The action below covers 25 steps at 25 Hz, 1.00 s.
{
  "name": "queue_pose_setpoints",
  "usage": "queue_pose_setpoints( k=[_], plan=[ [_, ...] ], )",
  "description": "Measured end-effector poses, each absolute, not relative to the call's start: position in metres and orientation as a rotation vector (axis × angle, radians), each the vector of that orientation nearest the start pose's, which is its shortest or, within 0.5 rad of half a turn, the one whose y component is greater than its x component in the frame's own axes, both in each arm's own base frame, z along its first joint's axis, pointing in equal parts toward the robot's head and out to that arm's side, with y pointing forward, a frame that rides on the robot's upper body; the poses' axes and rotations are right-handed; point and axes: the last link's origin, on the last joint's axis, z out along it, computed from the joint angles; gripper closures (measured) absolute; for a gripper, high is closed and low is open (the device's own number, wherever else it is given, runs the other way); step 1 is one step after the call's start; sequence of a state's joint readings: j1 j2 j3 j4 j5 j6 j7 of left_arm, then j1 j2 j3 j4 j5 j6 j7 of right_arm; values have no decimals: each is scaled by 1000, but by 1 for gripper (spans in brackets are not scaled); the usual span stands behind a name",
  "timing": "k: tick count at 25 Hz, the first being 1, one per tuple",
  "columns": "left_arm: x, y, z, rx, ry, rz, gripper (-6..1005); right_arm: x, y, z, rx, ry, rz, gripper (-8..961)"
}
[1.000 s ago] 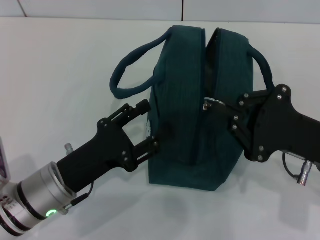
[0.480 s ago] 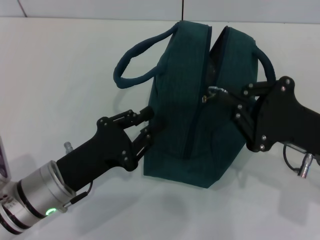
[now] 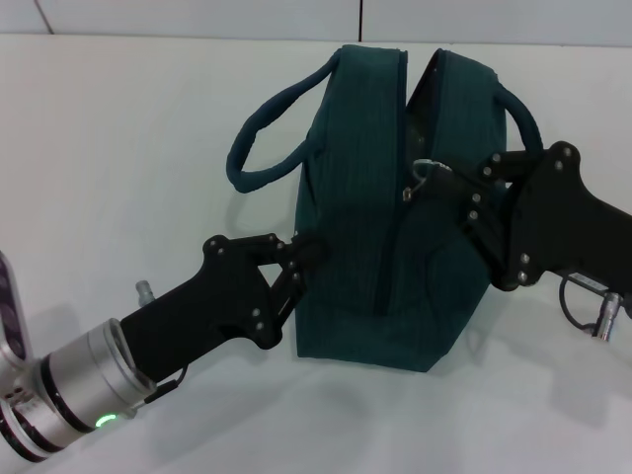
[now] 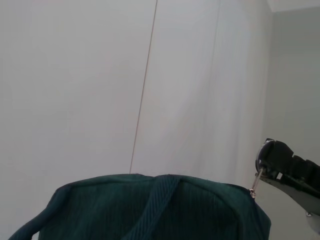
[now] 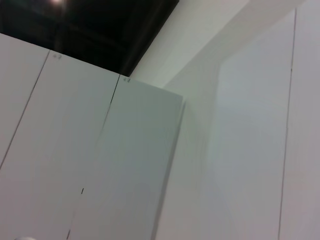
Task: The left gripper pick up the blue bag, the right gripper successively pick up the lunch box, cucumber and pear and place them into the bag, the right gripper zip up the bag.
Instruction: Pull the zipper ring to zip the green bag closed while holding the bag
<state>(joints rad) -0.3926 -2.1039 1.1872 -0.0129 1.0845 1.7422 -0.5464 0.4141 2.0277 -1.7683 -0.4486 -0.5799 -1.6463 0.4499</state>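
Zipping stage, judged from the bag's half-closed top. Risk: the small metal zipper pull [image 3: 423, 176] could slip out of the right gripper [image 3: 444, 188], whose fingertips are pinched together on it, if the dark teal fabric bag with two looped handles [image 3: 375, 217] shifts or tips under the pull; the seam behind the pull remains open. The left gripper [image 3: 301, 262], jaws nearly together, is closing on the bag's left side wall just ahead of its fingertips, to brace it upright on the white table [image 3: 118, 148].
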Motion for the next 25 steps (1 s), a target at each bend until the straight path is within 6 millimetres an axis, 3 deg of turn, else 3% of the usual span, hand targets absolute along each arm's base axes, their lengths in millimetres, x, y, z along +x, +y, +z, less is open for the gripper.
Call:
queue_pose_setpoints(
  k=[2, 13, 25],
  plan=[
    [-268, 226, -64, -2321, -404, -1283, 956, 199, 279, -32, -2315, -247, 1368, 937],
    [-270, 225, -63, -2327, -346, -1254, 955, 209, 292, -21, -2232, -23, 1408, 937],
    [-273, 226, -61, -2334, -334, -1226, 958, 214, 302, -19, -2185, 38, 1369, 937]
  ],
)
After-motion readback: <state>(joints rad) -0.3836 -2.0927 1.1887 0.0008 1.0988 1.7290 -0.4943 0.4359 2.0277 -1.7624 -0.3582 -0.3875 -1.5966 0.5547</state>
